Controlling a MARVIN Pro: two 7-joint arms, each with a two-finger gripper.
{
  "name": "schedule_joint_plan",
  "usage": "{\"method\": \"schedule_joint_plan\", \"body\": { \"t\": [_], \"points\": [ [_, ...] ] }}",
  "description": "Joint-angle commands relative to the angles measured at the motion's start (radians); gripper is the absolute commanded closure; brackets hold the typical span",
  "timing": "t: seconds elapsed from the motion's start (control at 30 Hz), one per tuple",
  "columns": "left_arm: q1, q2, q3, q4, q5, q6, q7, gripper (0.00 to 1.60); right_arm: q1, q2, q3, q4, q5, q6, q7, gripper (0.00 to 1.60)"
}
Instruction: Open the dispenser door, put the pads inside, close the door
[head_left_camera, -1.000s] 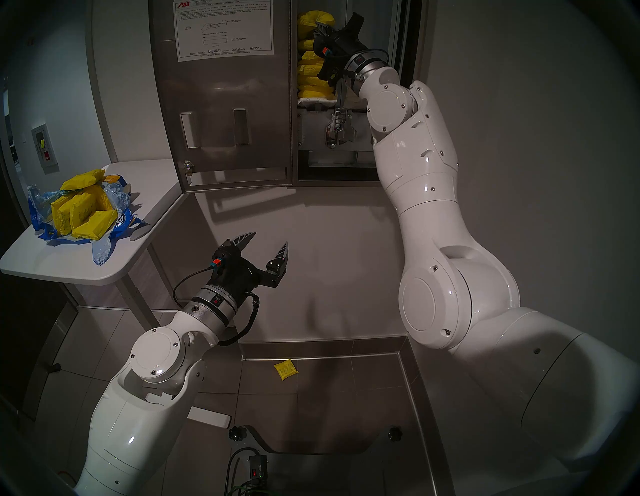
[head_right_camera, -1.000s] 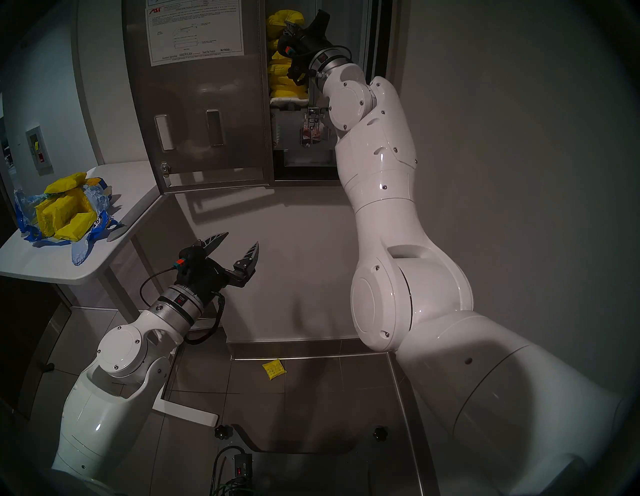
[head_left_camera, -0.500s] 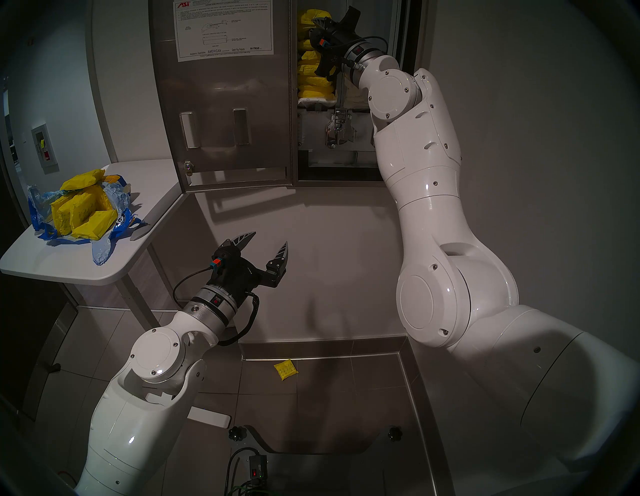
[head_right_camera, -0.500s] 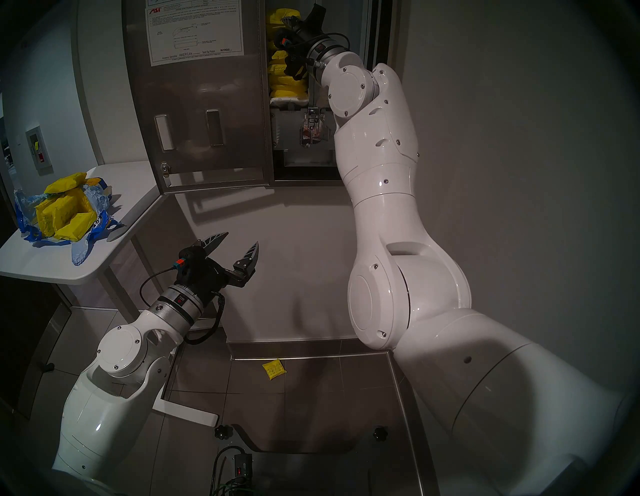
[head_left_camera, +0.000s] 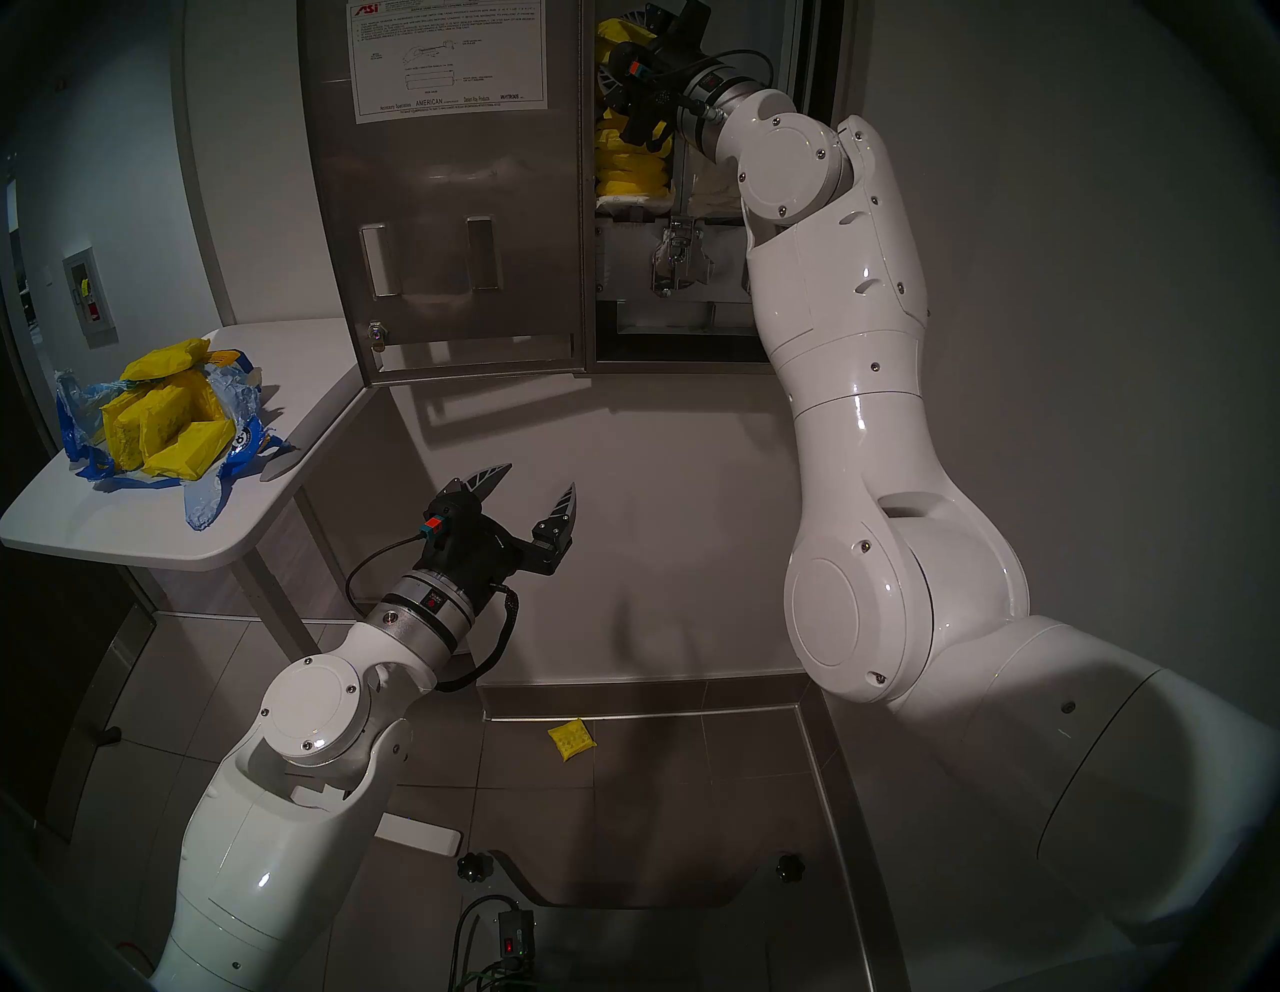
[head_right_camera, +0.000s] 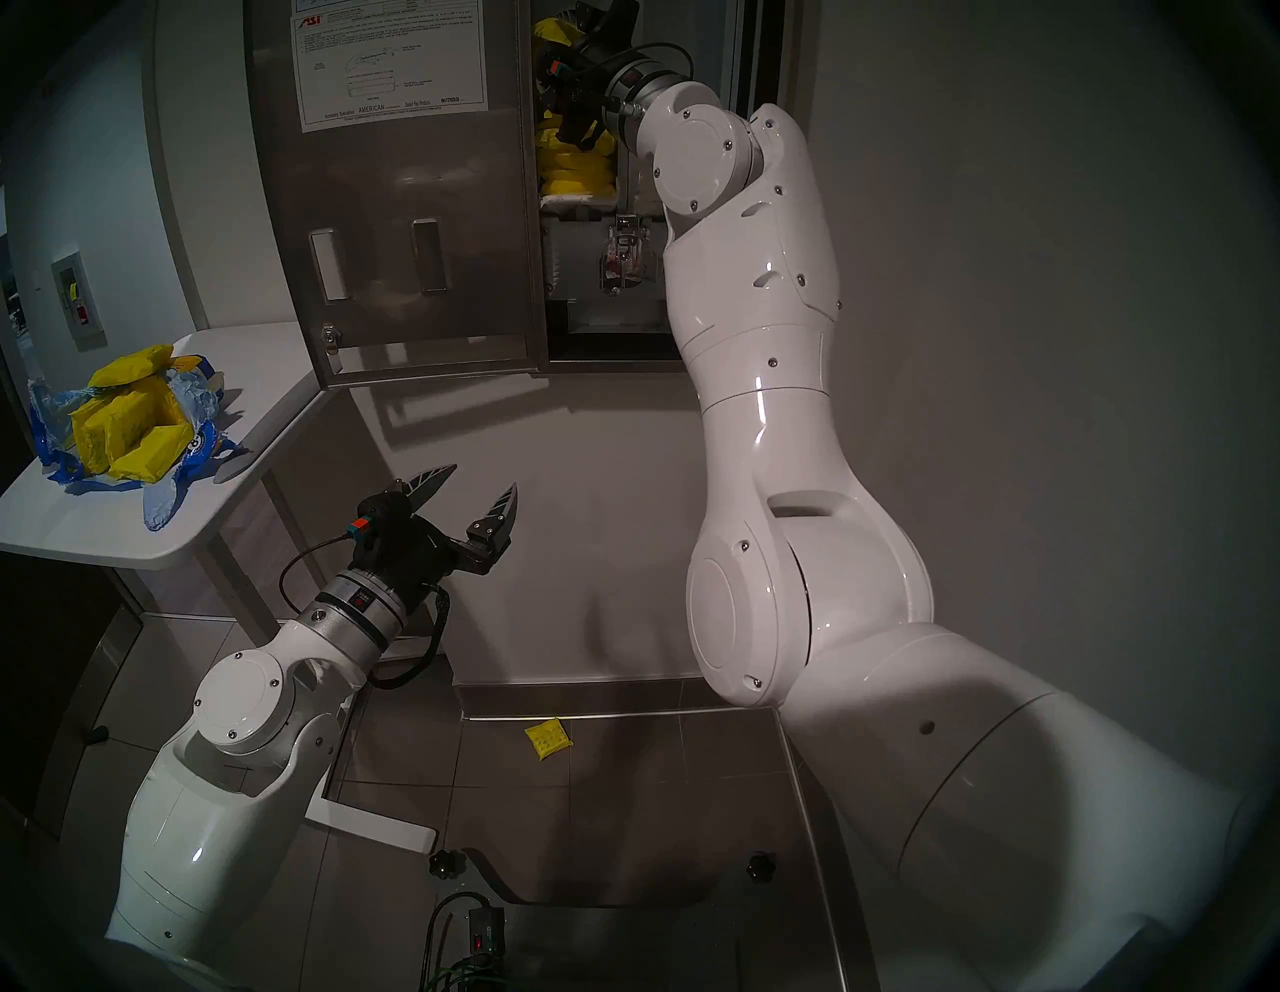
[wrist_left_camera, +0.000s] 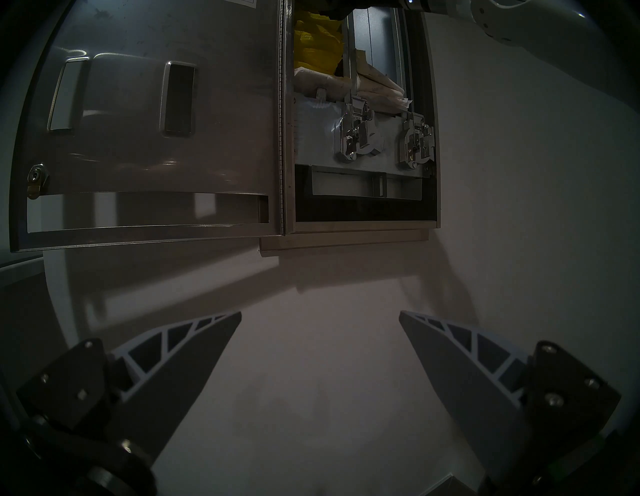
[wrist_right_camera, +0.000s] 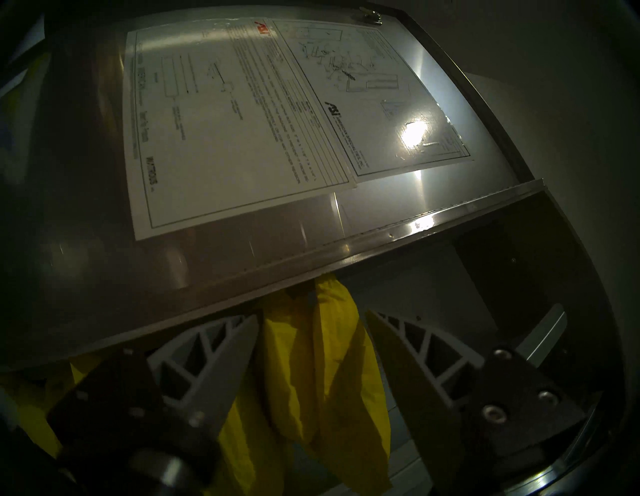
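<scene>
The dispenser door (head_left_camera: 443, 208) stands open; the right end effector (wrist_right_camera: 311, 350), fingers apart, flanks a yellow pad (wrist_right_camera: 325, 363) atop the stack, likely releasing it; the left end effector (head_left_camera: 533, 495) waits open below.

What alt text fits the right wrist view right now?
The right gripper stands open around a crumpled yellow pad inside the dispenser, its fingers apart on either side. Above it, the open dispenser door shows its instruction sheet.

Glossy white arm shells, silver wrist rings, black tools (head_left_camera: 530, 495), possibly ribbed grey fingers (wrist_left_camera: 180, 360).
</scene>
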Motion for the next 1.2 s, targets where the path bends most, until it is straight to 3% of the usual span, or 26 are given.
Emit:
{"method": "schedule_joint_plan", "body": {
  "t": [0.0,0.07,0.2,0.27,0.3,0.4,0.87,1.17],
  "points": [
    [-0.015,0.0,-0.008,-0.03,-0.002,-0.01,-0.002,0.0,0.015,-0.014,0.009,-0.081,0.018,0.013,0.021,0.52],
    [-0.015,-0.001,-0.009,-0.03,-0.002,-0.01,-0.002,0.0,0.012,-0.016,0.011,-0.089,0.023,0.016,0.032,0.53],
    [-0.015,-0.002,-0.009,-0.03,-0.002,-0.009,-0.003,0.0,0.006,-0.022,0.017,-0.105,0.029,0.023,0.054,0.72],
    [-0.015,-0.002,-0.01,-0.03,-0.001,-0.009,-0.004,0.0,0.004,-0.024,0.018,-0.11,0.032,0.025,0.06,0.99],
    [-0.015,-0.002,-0.01,-0.03,-0.001,-0.009,-0.004,0.0,0.003,-0.025,0.019,-0.112,0.033,0.026,0.063,1.27],
    [-0.015,-0.003,-0.01,-0.03,-0.001,-0.009,-0.004,0.0,0.0,-0.028,0.02,-0.115,0.035,0.026,0.069,1.42],
    [-0.014,-0.007,-0.012,-0.03,0.002,-0.008,-0.008,0.0,0.006,-0.036,0.02,-0.094,0.039,0.021,0.064,1.59],
    [-0.014,-0.01,-0.014,-0.03,0.003,-0.007,-0.01,0.0,0.025,-0.021,0.023,-0.056,0.024,0.006,0.025,1.6]
  ]
}}
